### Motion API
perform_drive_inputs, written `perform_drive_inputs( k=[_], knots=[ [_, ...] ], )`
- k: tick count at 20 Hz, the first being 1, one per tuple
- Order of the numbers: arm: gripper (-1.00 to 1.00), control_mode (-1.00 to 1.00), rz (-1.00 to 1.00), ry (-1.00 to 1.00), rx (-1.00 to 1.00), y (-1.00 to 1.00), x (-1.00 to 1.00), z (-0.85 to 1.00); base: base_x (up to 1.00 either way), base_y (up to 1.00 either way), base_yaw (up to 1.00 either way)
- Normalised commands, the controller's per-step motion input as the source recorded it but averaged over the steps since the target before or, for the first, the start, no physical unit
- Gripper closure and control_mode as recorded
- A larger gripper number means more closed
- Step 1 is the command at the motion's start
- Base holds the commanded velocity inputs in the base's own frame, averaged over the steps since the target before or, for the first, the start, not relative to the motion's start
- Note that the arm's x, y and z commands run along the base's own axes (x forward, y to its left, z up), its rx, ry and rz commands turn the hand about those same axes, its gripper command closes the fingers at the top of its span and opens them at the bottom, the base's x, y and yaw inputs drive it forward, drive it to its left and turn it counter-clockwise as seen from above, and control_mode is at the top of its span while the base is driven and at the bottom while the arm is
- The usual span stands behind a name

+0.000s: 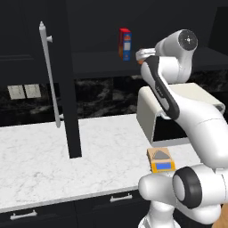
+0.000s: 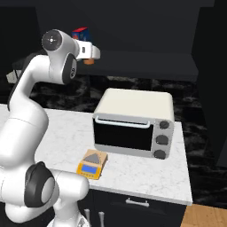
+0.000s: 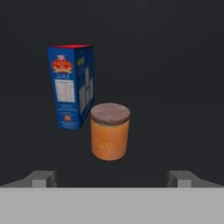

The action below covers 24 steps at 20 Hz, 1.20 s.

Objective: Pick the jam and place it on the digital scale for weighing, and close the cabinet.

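I had the gripper (image 3: 112, 178) spread wide and empty, aimed into the open cabinet (image 1: 71, 89). The jam (image 3: 110, 131) stood upright on the shelf straight ahead, centred between the fingers, beside the blue box (image 3: 71, 86), not yet reached.

My tabletop (image 1: 40, 164) looks like polished white marble with faint grey veins. The jam (image 3: 110, 131) reads as smooth translucent orange glass under a matt, slightly grainy brown lid. At its ten o'clock the box (image 3: 70, 86) looks like printed cardboard. The cabinet (image 1: 67, 67) door is flat matt black, its bar handle (image 1: 50, 75) brushed silver metal. The digital scale (image 2: 92, 163) seems orange plastic; the toaster oven (image 2: 133, 122) has cream casing and dark glossy glass.
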Motion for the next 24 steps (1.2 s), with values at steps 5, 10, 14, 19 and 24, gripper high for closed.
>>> perform_drive_inputs(
  k=[5,10,14,19,24],
  knots=[
    [-1.0,-1.0,0.0,0.0,0.0,0.0,0.13,0.0,0.0,0.0,0.0],
    [-1.0,-1.0,0.01,0.0,0.02,0.0,0.24,0.0,0.0,0.0,0.0],
    [-1.0,-1.0,0.06,0.0,0.07,0.1,0.49,-0.02,0.0,0.0,0.0],
    [-1.0,-1.0,0.03,0.01,0.02,0.03,0.35,0.0,0.0,0.0,0.0],
    [-1.0,-1.0,0.0,0.0,0.0,0.0,0.19,-0.07,0.0,0.0,0.0]
  ],
)
